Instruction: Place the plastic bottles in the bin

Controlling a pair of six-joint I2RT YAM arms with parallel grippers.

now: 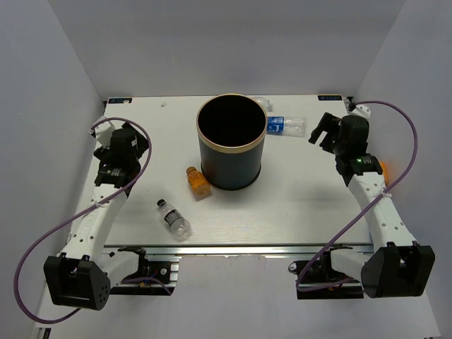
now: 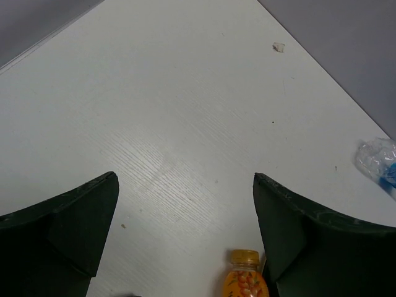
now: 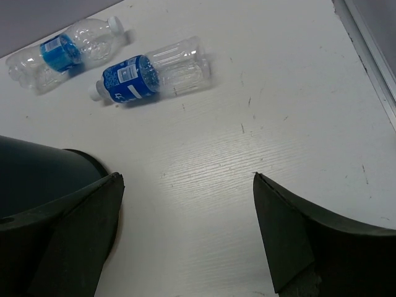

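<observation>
The tall dark bin (image 1: 230, 152) with a tan rim stands upright at the table's middle back. A stubby orange bottle (image 1: 198, 181) lies just left of its base, also seen at the bottom of the left wrist view (image 2: 244, 279). A clear bottle with a dark label (image 1: 174, 218) lies near the front. Two clear blue-labelled bottles lie right of the bin, one (image 3: 154, 77) nearer and one (image 3: 62, 54) farther back. My left gripper (image 1: 106, 141) (image 2: 184, 176) is open over bare table at the far left. My right gripper (image 1: 321, 131) (image 3: 188, 176) is open, empty, beside the bin (image 3: 37, 167).
Grey walls close in the table on the left, back and right. Purple cables (image 1: 85, 212) loop off both arms. A small white scrap (image 1: 164, 104) lies near the back edge. The table's right edge (image 3: 371, 68) runs close to my right gripper.
</observation>
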